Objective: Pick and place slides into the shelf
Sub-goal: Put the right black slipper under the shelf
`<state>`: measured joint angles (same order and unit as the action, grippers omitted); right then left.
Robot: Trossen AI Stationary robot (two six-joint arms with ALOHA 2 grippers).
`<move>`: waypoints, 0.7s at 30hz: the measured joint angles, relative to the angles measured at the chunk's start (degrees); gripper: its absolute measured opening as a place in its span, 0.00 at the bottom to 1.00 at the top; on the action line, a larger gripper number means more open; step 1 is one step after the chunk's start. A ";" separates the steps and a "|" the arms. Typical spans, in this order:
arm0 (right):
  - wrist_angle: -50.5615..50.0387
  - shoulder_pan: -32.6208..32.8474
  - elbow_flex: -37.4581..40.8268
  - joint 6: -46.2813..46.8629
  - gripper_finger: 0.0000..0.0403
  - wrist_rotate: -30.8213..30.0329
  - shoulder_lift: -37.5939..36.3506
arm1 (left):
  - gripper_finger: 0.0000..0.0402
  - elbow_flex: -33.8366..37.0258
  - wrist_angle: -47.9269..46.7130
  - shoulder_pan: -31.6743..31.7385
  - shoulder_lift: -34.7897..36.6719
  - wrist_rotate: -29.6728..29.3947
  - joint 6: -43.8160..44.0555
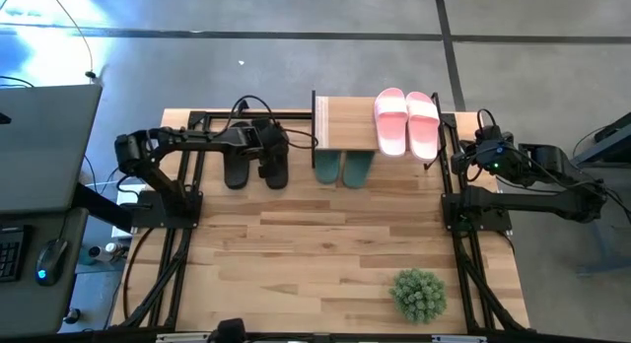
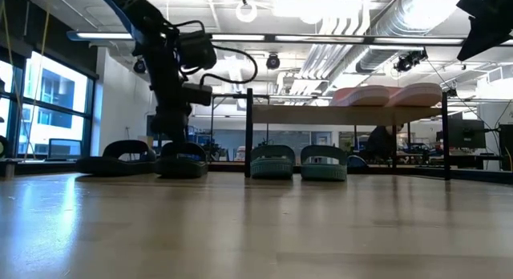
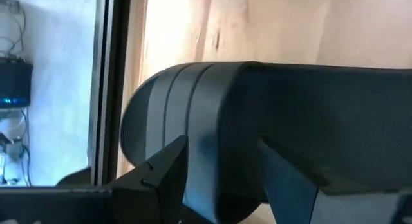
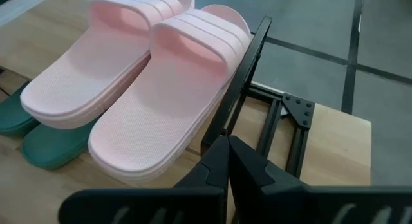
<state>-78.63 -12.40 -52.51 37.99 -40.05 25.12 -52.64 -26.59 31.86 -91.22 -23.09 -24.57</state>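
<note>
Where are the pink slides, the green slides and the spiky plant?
pink slides (image 1: 406, 121): high view, on the straps, atop the shelf.
green slides (image 2: 298, 162): low view, between the pair's fronts.
spiky plant (image 1: 418, 293): high view, its middle.

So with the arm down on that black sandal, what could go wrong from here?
Two risks, as I judge it. The left end effector straddles the strap of one black slide, which sits right beside its twin; lifting could nudge that one. Also, the pink slides already fill the right part of the shelf top and the green slides sit underneath, so the black one could bump them going in.
</note>
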 joint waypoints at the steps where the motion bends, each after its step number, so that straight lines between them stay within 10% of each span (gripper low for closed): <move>1: 0.01 0.00 0.00 0.00 0.00 -0.01 0.00 | 0.42 -0.02 0.51 0.00 -0.38 -0.04 -0.76; 16: 0.02 0.00 0.00 0.09 0.00 0.22 0.00 | 0.41 -0.04 7.60 1.14 -7.41 -14.04 -2.48; 21: 0.01 0.00 0.00 0.08 0.00 0.33 -0.02 | 0.27 -0.03 8.00 1.14 -7.41 -14.21 -2.44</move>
<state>-78.62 -12.40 -52.51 38.08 -39.72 25.10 -52.68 -18.58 32.99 -98.63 -37.30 -27.00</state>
